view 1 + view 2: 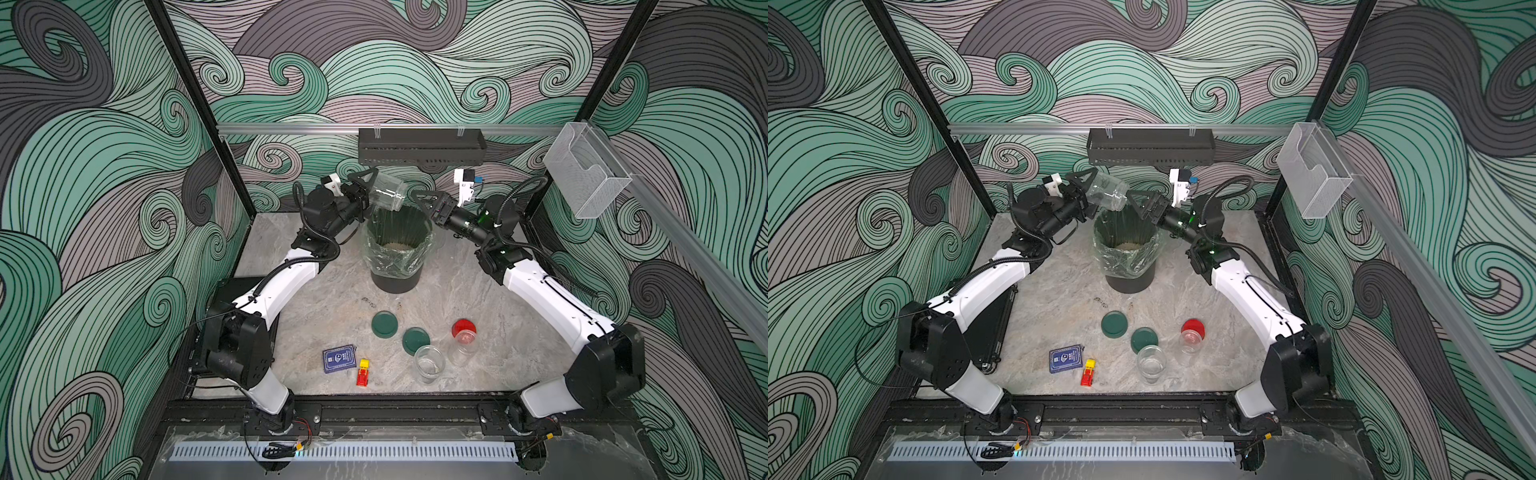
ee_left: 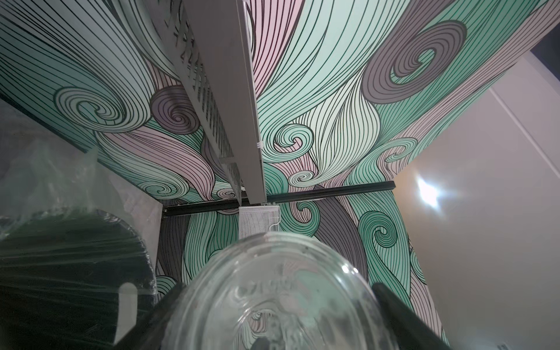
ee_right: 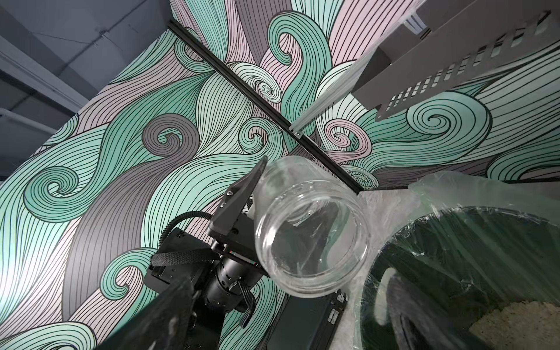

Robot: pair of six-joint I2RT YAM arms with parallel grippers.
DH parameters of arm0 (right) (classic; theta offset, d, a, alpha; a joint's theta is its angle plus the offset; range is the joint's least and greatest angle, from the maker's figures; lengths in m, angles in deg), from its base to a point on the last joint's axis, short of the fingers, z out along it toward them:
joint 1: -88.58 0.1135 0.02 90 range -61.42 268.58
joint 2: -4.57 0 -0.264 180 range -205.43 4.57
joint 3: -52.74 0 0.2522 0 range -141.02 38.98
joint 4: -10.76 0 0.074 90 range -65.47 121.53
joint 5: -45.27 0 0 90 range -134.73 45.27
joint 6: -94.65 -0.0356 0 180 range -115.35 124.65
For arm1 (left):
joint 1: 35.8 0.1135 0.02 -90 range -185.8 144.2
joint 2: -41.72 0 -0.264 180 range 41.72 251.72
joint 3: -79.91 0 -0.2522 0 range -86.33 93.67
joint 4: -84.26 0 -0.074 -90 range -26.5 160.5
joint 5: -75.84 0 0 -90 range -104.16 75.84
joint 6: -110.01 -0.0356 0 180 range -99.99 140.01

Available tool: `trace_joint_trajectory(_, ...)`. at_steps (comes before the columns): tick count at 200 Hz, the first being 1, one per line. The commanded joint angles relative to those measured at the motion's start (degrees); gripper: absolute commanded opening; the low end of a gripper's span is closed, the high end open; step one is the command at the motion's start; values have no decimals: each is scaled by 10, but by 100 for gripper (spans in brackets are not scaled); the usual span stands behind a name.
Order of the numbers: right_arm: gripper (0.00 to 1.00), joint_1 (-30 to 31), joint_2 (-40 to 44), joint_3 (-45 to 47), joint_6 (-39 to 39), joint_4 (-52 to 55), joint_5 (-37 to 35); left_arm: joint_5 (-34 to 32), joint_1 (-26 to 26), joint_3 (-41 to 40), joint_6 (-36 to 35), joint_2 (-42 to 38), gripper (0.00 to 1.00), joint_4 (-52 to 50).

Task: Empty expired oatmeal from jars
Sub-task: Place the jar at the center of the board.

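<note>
While the left gripper (image 1: 371, 188) clamps a clear jar (image 1: 390, 192) by its base, jaws part-way apart around it, the jar tilts mouth-down over the bin (image 1: 395, 282) and looks empty. Oatmeal (image 1: 397, 246) lies heaped inside the bin. The right gripper (image 1: 419, 203) hangs wide open and empty just beside the jar's mouth. Nearer the front stand an open jar (image 1: 429, 363) and a red-lidded jar (image 1: 463, 340).

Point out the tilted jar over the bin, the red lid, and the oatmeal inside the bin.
tilted jar (image 1: 390, 192): in a top view, on its clear side wall.
red lid (image 1: 464, 328): in a top view, on the middle of its red face.
oatmeal (image 3: 521, 321): in the right wrist view, on the pale flaky heap.
</note>
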Motion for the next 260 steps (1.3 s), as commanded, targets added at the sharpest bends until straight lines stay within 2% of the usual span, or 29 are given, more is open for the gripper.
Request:
trace_joint_trajectory(1,99,9,-15,-14,-17,-31,12,26,1,8,38,-10,0,96)
trace_joint_trajectory(141,99,47,-90,-115,-25,-33,23,43,-10,-16,43,-28,0,116)
trace_joint_trajectory(237,99,50,-115,-130,-34,-38,23,35,-18,-28,32,-48,0,115)
trace_joint_trajectory(260,90,51,-117,-132,-40,-48,23,36,-18,-33,30,-49,0,114)
